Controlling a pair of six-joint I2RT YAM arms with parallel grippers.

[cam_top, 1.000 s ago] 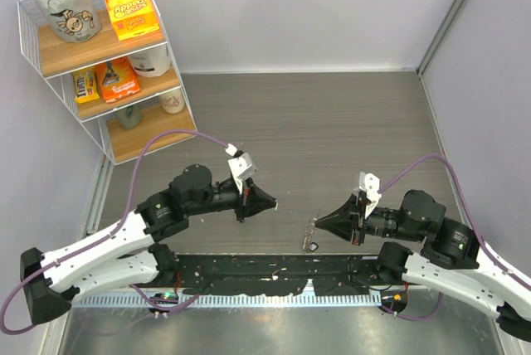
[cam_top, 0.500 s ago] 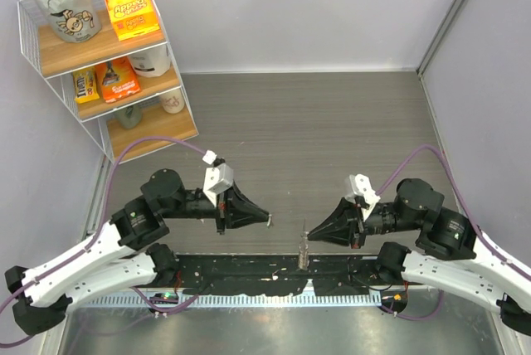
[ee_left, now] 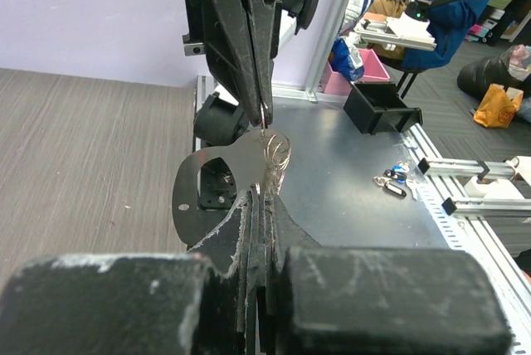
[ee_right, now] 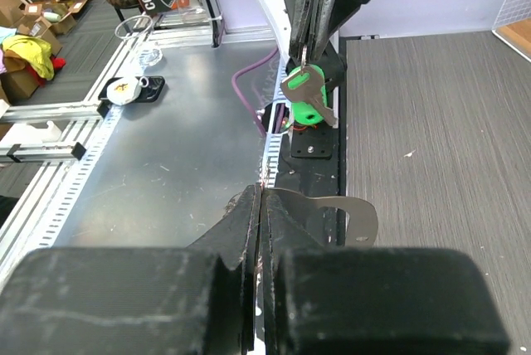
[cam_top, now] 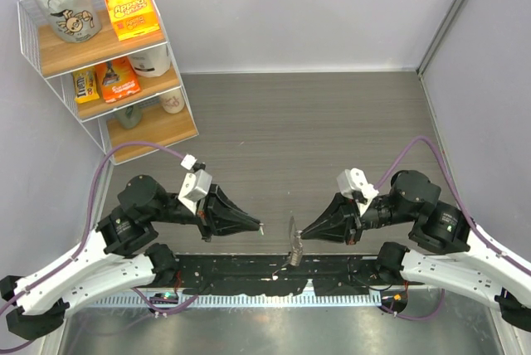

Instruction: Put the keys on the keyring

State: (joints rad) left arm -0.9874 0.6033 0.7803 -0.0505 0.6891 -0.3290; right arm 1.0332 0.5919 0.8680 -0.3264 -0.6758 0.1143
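Metal sheet lies nearest, along the front edge, and a black rail with the two arm bases runs just behind it. Above this rail the two arms point their tips toward each other, near but with a small gap between them.

The left claw has its fingers pressed together on the keys. In the right wrist view they hang from its tip, one silvery key and one with a bright green head, both in the air.

The right claw is also pressed together and pinches the keyring. In the left wrist view it is a bunch of thin silvery loops that hangs down from the tip. From above, the keyring glitters between the two tips, over the near edge of the surface.

The surface is dark with a fine wood grain and goes back to the grey walls. At the far left corner stands a white wire shelf with wooden boards. On its top board are a grey bag and, beside it, an orange box; smaller packets are on the lower boards.
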